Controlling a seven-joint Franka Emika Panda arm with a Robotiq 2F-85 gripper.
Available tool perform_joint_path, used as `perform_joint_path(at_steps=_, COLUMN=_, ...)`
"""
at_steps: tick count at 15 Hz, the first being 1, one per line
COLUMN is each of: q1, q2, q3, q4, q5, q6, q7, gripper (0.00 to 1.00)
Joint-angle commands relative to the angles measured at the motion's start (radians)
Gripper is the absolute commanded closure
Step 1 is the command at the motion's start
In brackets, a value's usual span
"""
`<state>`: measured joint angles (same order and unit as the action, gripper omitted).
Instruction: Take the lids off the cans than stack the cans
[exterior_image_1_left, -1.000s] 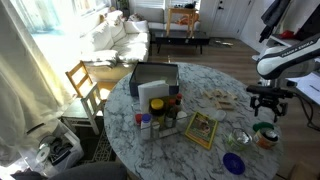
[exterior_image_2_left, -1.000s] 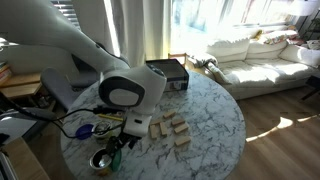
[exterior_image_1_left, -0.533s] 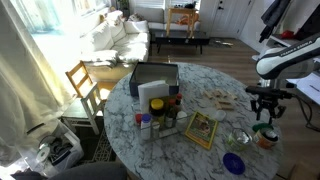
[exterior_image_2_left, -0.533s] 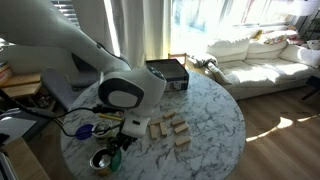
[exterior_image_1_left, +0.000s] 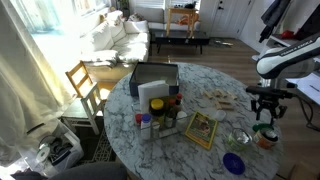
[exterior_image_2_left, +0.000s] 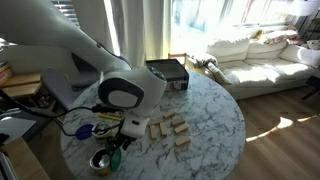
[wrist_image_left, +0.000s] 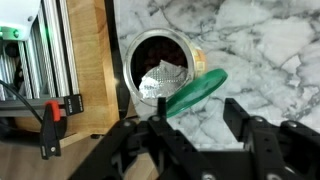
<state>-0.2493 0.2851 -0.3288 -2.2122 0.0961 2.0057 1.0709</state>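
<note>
A: Tilting, is it, that green lid (wrist_image_left: 196, 92)?
B: Yes, it is leaning between the pincer's (wrist_image_left: 198, 120) fingers, over the rim of the open tan-orange can (wrist_image_left: 160, 70) just ahead of them.
A: Is the pincer clenching it?
B: No, its fingers are apart. The marble table (wrist_image_left: 270, 40) is lying beneath the pincer.

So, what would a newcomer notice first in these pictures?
In the wrist view, a green lid stands tilted at the rim of an open can, between the fingers of the hand. In an exterior view, a blue lid lies flat on the round marble table, near its edge.
</note>
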Motion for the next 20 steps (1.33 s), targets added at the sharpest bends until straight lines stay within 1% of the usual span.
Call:
perform_joint_path(at_steps=1, q1=-0.005, q2=0.006, q3=-0.002, q4=-0.011, q5=0.011, q6=0.003, q7=-0.007, gripper=0.08)
perform_joint_path(at_steps=2, q1=-0.004, q2=0.007, q3=-0.002, q4=-0.012, q5=0.01, q6=0.002, q7=-0.007, gripper=0.02)
perform_joint_path(at_steps=3, q1=-0.004, q2=0.005, q3=-0.003, q4=-0.016, q5=0.008, q6=0.001, q7=-0.003, gripper=0.0)
perform_joint_path(at_steps=7, q1=-0.007, q2=-0.001, q3=0.0, q4=-0.041, q5=0.026, q6=0.012, q7=-0.011, gripper=0.0)
perform_joint_path(at_steps=8, q1=-0.008, q2=-0.001, q3=0.002, q4=-0.047, q5=0.033, q6=0.012, q7=-0.015, gripper=0.04)
perform_joint_path(at_steps=9, q1=-0.009, q2=0.002, q3=0.003, q4=-0.053, q5=0.041, q6=0.014, q7=-0.016, gripper=0.13)
perform_joint_path(at_steps=10, q1=-0.009, q2=0.003, q3=0.002, q4=-0.056, q5=0.047, q6=0.015, q7=-0.015, gripper=0.26)
perform_joint_path(at_steps=11, q1=-0.01, q2=0.002, q3=0.001, q4=-0.06, q5=0.051, q6=0.019, q7=-0.012, gripper=0.33)
perform_joint_path(at_steps=12, q1=-0.009, q2=-0.001, q3=0.0, q4=-0.063, q5=0.054, q6=0.021, q7=-0.01, gripper=0.43)
perform_joint_path(at_steps=15, q1=-0.007, q2=-0.004, q3=-0.002, q4=-0.062, q5=0.054, q6=0.028, q7=-0.003, gripper=0.66)
perform_joint_path(at_steps=17, q1=-0.005, q2=-0.005, q3=-0.002, q4=-0.06, q5=0.049, q6=0.031, q7=-0.004, gripper=0.83)
perform_joint_path(at_steps=19, q1=-0.004, q2=-0.009, q3=-0.002, q4=-0.06, q5=0.044, q6=0.032, q7=-0.004, gripper=0.96)
perform_joint_path(at_steps=20, q1=-0.003, q2=-0.012, q3=-0.003, q4=-0.06, q5=0.041, q6=0.032, q7=-0.003, gripper=1.0)
